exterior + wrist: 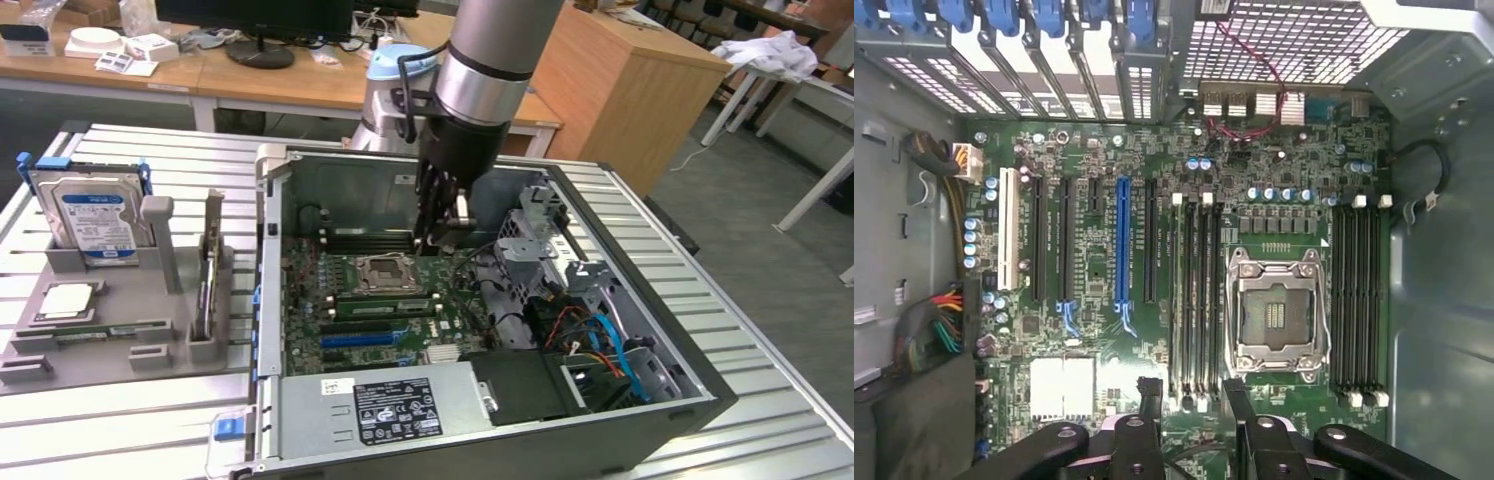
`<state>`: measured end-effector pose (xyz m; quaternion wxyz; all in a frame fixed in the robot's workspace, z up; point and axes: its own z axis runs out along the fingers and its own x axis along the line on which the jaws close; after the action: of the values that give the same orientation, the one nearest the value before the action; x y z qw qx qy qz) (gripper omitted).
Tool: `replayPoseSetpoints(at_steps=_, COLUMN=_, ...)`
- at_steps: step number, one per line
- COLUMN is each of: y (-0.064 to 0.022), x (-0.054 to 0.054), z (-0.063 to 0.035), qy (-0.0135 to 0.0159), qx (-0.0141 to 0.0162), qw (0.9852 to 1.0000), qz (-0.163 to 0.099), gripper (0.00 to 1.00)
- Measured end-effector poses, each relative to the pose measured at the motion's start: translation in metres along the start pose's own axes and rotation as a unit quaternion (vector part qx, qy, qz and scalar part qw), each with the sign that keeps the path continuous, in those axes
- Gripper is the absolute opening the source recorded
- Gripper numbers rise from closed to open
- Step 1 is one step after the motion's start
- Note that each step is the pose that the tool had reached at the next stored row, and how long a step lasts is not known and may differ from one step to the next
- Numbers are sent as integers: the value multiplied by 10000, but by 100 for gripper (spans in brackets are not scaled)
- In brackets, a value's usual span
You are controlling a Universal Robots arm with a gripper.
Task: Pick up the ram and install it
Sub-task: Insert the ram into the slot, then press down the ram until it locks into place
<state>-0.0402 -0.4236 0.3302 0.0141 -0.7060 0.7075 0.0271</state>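
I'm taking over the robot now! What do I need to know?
Gripper: open, empty, hovering inside the computer case above the memory slots.
Ram: one green ram stick stands in a slot beside the empty processor socket; a matching stick lies on the grey tray.
Done: that first stick looks installed, though I can't tell if it is clicked in.
Left: maybe nothing; nothing is being held.

Bright, even room light falls from above. The ribbed metal table (pixel 114 430) gleams with soft glare. Inside the computer case (pixel 334 185) the walls lie in shade, while the motherboard (pixel 1104 340) in the wrist view is evenly lit.
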Motion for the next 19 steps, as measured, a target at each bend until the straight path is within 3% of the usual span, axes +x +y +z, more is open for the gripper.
replayPoseSetpoints(at_steps=12, y=3, x=-9, z=-158, qy=0, qx=0, qw=10000, qz=0, gripper=37)
replayPoseSetpoints(at_steps=19, y=3, x=-9, z=-159, qy=0, qx=-1, qw=10000, qz=0, gripper=37)
